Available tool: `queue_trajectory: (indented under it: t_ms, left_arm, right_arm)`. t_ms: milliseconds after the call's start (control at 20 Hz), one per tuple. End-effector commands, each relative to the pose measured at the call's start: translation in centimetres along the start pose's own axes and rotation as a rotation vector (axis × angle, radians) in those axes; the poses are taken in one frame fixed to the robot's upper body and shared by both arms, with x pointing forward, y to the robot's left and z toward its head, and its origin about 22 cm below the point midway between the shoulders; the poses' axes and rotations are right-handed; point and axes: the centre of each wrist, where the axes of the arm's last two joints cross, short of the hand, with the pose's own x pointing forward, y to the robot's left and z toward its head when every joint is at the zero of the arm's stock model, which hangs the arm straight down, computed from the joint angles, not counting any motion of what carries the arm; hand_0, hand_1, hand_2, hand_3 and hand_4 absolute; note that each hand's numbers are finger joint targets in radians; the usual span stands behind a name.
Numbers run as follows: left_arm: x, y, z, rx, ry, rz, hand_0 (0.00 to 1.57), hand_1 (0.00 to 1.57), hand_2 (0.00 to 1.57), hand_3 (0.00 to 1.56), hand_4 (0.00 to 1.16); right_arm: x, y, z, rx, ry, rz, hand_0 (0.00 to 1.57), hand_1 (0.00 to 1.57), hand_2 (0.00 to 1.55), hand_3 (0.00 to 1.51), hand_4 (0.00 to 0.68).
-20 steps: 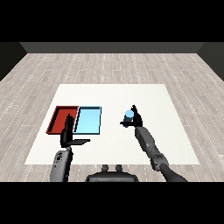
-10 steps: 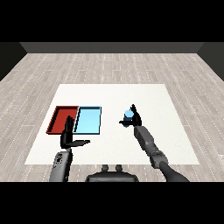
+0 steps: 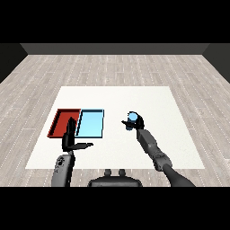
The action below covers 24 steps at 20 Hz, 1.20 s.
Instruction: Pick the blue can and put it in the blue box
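Observation:
The blue can (image 3: pixel 132 118) stands right of the table's middle, with my right hand (image 3: pixel 137 122) curled round it from the near right side. The light blue tray (image 3: pixel 90 123) lies to the left of the can, with nothing in it that I can see. Beside it on the left is the red tray (image 3: pixel 62 122). My left hand (image 3: pixel 71 140) is raised in front of the red tray's near edge, fingers straight up and thumb pointing right, holding nothing.
The white table (image 3: pixel 117 99) stretches well beyond the trays toward the far side and the right. Grey wooden floor surrounds it.
The can and my right hand have shifted very slightly toward the far side. My left hand has stayed where it was.

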Motion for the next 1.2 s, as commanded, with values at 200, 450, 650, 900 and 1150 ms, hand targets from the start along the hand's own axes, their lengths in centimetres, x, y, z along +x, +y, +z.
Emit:
queue_trajectory:
  t_ms: [200, 450, 650, 900, 1150]
  left_arm:
    - [-0.2, 0.4, -1.1, -0.012, -0.020, -0.021, 0.00, 0.00, 0.00, 0.00, 0.00]
    - [1.2, 0.3, -1.0, -0.025, -0.008, -0.004, 0.00, 0.00, 0.00, 0.00, 0.00]
    - [-0.2, -2.0, 0.1, -0.034, 0.013, 0.017, 0.00, 0.00, 0.00, 0.00, 0.00]
    - [-1.1, -2.8, 0.0, -0.102, -0.001, 0.010, 0.00, 0.00, 0.00, 0.00, 0.00]
    - [-0.9, -5.2, -1.5, -0.123, 0.018, 0.048, 0.00, 0.00, 0.00, 0.00, 0.00]
  right_arm:
    - [0.1, -0.6, -0.1, 0.008, -0.022, 0.036, 1.43, 1.43, 1.44, 1.37, 0.504]
    - [2.4, 0.0, -1.2, 0.023, -0.147, 0.082, 1.47, 1.47, 1.47, 1.36, 0.470]
    - [2.6, 2.1, -1.1, 0.048, -0.207, 0.130, 1.45, 1.45, 1.47, 1.37, 0.498]
    - [4.6, 2.9, -1.3, 0.074, -0.238, 0.087, 1.46, 1.46, 1.48, 1.38, 0.514]
    - [7.3, 5.7, -2.2, 0.113, -0.272, 0.093, 1.45, 1.45, 1.47, 1.36, 0.534]
